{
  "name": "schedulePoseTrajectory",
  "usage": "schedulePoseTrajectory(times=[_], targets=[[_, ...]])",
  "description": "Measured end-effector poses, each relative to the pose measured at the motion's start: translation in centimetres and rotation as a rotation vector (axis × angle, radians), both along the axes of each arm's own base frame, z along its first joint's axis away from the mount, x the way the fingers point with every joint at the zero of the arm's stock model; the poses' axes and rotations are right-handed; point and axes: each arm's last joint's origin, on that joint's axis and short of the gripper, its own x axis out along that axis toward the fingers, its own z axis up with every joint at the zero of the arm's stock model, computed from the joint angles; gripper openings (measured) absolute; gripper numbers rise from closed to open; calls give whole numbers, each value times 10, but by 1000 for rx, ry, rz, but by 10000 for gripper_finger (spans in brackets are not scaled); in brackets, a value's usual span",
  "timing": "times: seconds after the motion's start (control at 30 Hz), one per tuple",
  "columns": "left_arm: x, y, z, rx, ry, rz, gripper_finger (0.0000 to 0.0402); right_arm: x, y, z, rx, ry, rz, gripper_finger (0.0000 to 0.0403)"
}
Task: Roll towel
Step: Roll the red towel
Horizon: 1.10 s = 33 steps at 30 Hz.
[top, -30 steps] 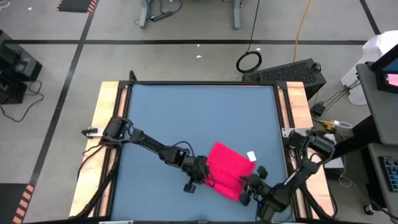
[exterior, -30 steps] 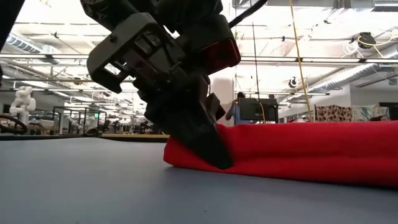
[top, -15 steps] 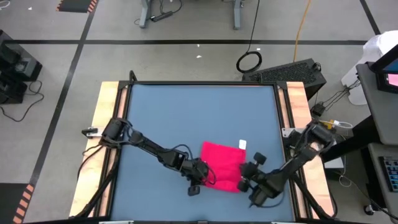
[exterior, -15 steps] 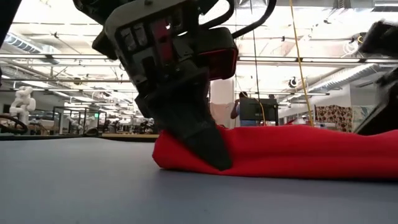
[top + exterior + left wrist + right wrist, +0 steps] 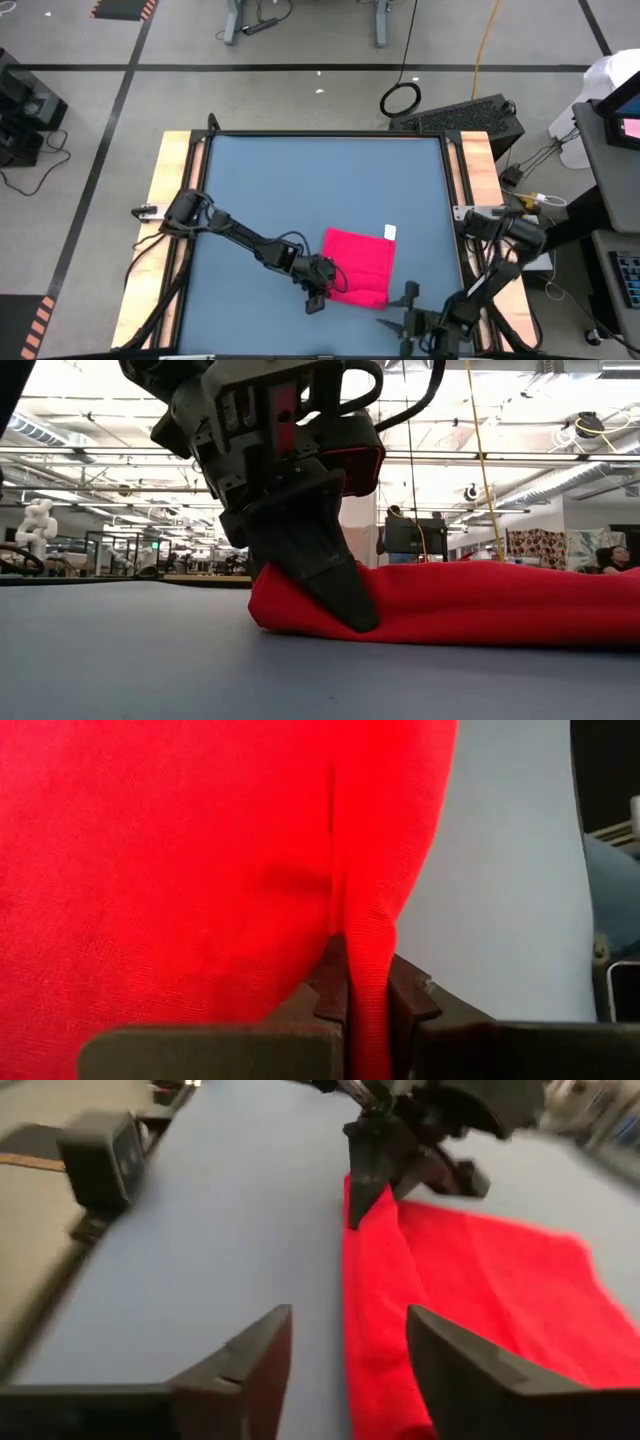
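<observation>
The pinkish-red towel (image 5: 360, 262) lies flat on the blue tabletop (image 5: 300, 180) near its near right part, with its white tag (image 5: 390, 232) at the far right corner. The edge toward the near side is doubled over into a thick band (image 5: 370, 1290). My left gripper (image 5: 327, 287) is shut on the towel's near left corner. My right gripper (image 5: 410, 322) is open and empty, just off the towel's near right corner; its fingers stand apart in the right wrist view (image 5: 348, 1365). My left gripper pinches a raised fold of the towel (image 5: 365, 990) between its two fingers at the near left corner of the doubled edge. The fingers (image 5: 335, 585) slant down from the table's left onto it. The towel (image 5: 480, 605) rests on the table, slack.
Wooden rails run along the table's left (image 5: 168, 200) and right (image 5: 480, 170) sides. The blue top is bare on the far half and the left. A person shows in the room far behind the table (image 5: 392, 530).
Both grippers swung the towel from a slanted lie to square with the table and shifted it a little left. My right gripper has then come off the towel's near right end and drawn back toward the table's near edge. My left gripper keeps its hold.
</observation>
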Motion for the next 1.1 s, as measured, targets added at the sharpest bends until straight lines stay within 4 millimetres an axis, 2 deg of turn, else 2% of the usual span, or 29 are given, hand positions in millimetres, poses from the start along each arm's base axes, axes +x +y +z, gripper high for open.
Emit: schedulePoseTrajectory(times=[0.1,0.23,0.5,0.6,0.7,0.97,1.1], targets=[[2,5,0,-42,23,29,25,7,5,-21,-120,-43,-41,213],[2,7,0,-55,31,38,25,13,1,-37,-131,-60,-101,235],[3,7,0,-62,33,33,25,22,-7,-41,-125,-58,-147,240],[3,7,0,-62,33,33,25,27,-12,-43,-73,-11,-156,240],[3,7,0,-62,33,33,25,32,-18,-47,28,53,-181,233],[3,7,0,-22,6,0,25,31,-21,-49,75,61,-213,193],[3,7,1,-3,-10,-11,48,29,-21,-51,120,55,-238,173]])
